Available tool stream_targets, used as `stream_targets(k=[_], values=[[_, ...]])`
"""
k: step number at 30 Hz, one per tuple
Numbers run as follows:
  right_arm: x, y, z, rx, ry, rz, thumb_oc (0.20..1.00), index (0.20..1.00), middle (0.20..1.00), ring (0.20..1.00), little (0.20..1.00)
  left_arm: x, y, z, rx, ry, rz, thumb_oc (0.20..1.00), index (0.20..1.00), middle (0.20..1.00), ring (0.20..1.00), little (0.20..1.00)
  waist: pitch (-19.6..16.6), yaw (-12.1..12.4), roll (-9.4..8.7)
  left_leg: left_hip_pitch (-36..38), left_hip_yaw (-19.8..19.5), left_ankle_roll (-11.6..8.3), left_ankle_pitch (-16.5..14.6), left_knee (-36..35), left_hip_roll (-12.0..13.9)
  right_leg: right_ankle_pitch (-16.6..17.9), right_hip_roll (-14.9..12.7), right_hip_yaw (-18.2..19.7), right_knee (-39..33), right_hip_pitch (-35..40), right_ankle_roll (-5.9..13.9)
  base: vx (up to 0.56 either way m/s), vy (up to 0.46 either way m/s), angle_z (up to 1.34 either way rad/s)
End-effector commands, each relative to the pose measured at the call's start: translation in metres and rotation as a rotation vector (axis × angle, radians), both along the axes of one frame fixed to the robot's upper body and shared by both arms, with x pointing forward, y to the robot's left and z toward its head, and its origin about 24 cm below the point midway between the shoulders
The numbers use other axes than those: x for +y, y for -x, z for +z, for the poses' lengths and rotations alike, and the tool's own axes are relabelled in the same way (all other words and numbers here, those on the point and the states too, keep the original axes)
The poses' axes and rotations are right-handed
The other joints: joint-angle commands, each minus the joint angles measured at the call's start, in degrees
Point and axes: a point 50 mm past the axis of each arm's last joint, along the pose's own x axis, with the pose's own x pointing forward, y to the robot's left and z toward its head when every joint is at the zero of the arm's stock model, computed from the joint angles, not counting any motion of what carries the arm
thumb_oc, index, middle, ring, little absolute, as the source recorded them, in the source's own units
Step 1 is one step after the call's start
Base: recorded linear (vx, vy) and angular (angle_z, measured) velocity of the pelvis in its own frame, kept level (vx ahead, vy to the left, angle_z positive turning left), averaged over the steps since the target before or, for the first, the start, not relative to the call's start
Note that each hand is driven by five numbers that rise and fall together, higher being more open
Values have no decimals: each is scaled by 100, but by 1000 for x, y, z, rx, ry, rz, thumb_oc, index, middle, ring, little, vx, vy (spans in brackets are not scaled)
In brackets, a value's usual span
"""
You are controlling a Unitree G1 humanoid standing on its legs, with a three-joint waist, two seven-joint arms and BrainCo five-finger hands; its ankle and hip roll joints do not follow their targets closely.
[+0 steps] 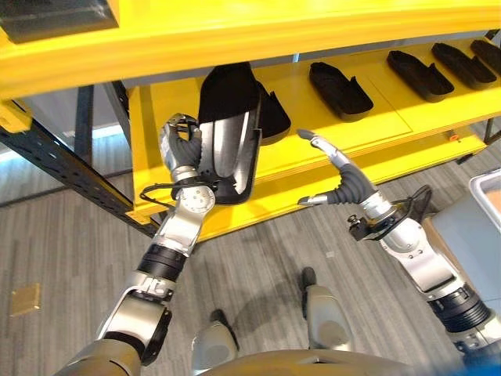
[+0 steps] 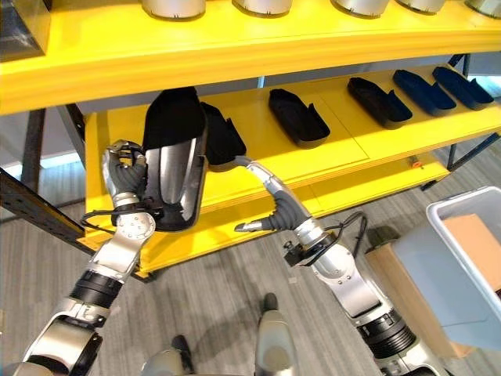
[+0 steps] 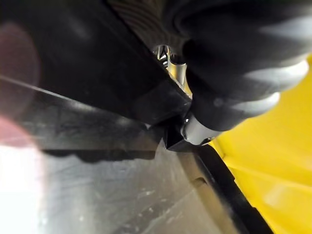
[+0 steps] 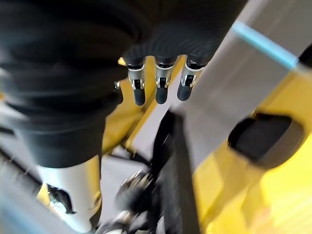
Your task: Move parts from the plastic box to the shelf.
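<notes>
i hold the long black moulded plastic part with a glossy grey inner face in my left hand, fingers curled on its left edge, upright at the yellow metal shelf front. it looks rigid, light and slick; i judge the rim safest. my right hand hovers beside it, fingers extended. five similar parts lie on the shelf

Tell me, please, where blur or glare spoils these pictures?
Right wrist view: motion blur smears the shelf and the black part; the right hand's fingers stay fairly crisp. Left wrist view: pale glare washes one side, and the held part is too close to read. Both eye views are sharp.
</notes>
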Motion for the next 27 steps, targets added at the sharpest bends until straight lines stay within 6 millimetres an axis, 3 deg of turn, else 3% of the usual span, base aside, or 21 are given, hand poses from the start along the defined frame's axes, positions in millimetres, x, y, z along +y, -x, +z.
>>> stream_targets(k=[1,5,8,14,20,25,27], values=[[4,-3,37,-137,-14,32,1000,1000,1000,1000,1000,2,-7,52,-237,38,18,200,200,200,200,200,247,87,303,346,98,6,326,-369,204,49,40,-336,-178,228,184,-38,-134,45],[0,-5,45,-175,18,11,1000,1000,1000,1000,1000,8,-9,62,-294,83,89,200,200,200,200,200,361,37,379,279,71,-129,662,-719,409,-140,153,-471,41,78,48,4,-55,12],[-2,-5,50,-187,27,12,1000,1000,1000,1000,1000,17,-10,67,-314,112,136,200,200,200,200,200,405,-2,405,254,68,-166,734,-776,450,-192,184,-455,136,5,18,28,-5,3],[-2,-4,58,-228,28,9,1000,1000,1000,1000,1000,27,-12,79,-382,149,211,200,200,200,200,200,525,-63,404,103,56,-197,738,-706,459,-248,224,-366,343,-233,-9,-14,-3,5],[-4,-2,57,-235,41,19,1000,1000,1000,1000,1000,41,-8,78,-409,192,297,200,200,200,200,200,549,-111,437,115,74,-209,737,-685,468,-304,234,-279,397,-240,-36,32,29,3],[-6,-2,62,-238,43,24,1000,1000,1000,1000,1000,61,-10,82,-400,180,390,200,200,200,200,200,581,-158,451,39,77,-232,720,-602,481,-336,260,-206,492,-340,-43,32,12,-1],[-6,0,70,-262,53,34,1000,1000,1000,1000,1000,78,-13,94,-402,168,461,200,200,200,200,200,658,-238,439,-67,96,-244,684,-533,466,-341,297,-125,557,-496,-47,-10,15,-2]])
